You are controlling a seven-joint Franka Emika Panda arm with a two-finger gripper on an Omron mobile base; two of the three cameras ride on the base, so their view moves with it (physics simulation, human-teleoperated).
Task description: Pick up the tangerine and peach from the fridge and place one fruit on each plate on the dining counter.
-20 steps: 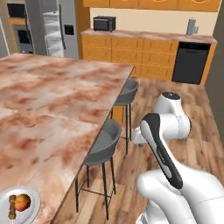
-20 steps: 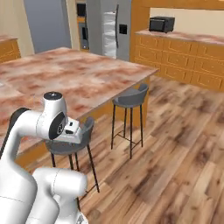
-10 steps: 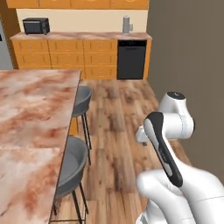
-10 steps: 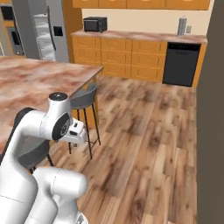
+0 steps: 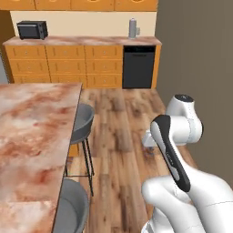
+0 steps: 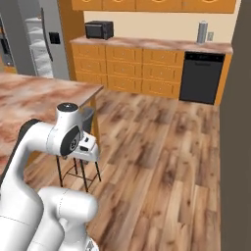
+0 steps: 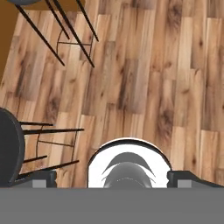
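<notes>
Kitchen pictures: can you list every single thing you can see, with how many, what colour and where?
dining counter: one, pink-brown marbled top, left.
stools: two, grey seats on dark legs, along the counter's edge.
wall counter: one, orange drawers, far wall.
microwave: one, black, on the wall counter's left end.
dishwasher: one, black, right of the drawers.
canister: one, silver, above the dishwasher.
fridge: one, grey, far left.
floor: wood planks.
arm: one, white.
gripper: one, open, over the floor.

White robot arm [image 5: 182, 132] with dark joints, seen in a rendered kitchen.

Smooth, rounded white shells are joined by black bands; a long black strip is set along one link, and a round dark cap tops the upper joint [image 6: 67, 107]. Two small dark finger tips [image 7: 43, 178] are seen on the hand.
</notes>
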